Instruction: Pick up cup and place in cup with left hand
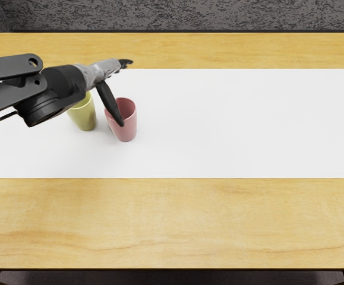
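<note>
My left hand (124,94) reaches in from the left edge with its fingers spread, holding nothing. One long dark finger points down across the mouth of a pink cup (128,126); whether its tip is inside or above the cup, I cannot tell. The pink cup stands upright. Just left of it stands a yellow-green cup (85,116), also upright, its upper part partly hidden by the hand and wrist. A narrow gap separates the two cups.
Both cups stand on a white strip (237,124) running across the wooden table (189,222). The left forearm covers the table's upper left part. A dark textured surface lies beyond the far edge.
</note>
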